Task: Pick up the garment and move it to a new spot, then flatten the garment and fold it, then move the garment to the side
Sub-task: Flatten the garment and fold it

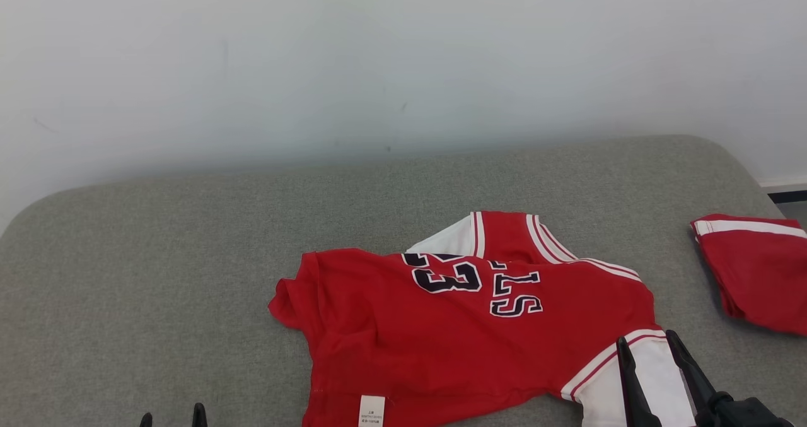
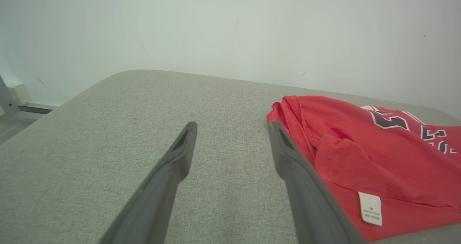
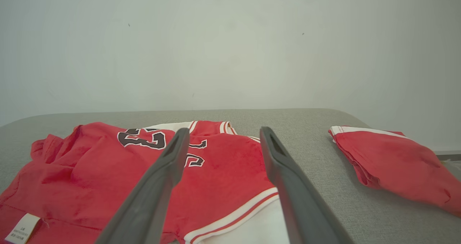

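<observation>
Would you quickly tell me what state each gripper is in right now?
Left gripper: open, holding nothing.
Right gripper: open, holding nothing.

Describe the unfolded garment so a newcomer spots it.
Grey padded table, middle front. The red jersey lies spread out there, showing dark numerals and white sleeves; the other red garment at the right edge is folded, no print showing.

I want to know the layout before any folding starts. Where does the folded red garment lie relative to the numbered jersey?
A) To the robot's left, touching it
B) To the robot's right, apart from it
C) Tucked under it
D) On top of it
B: the folded red garment lies to the right of the jersey, with a strip of bare grey surface between them.
</observation>
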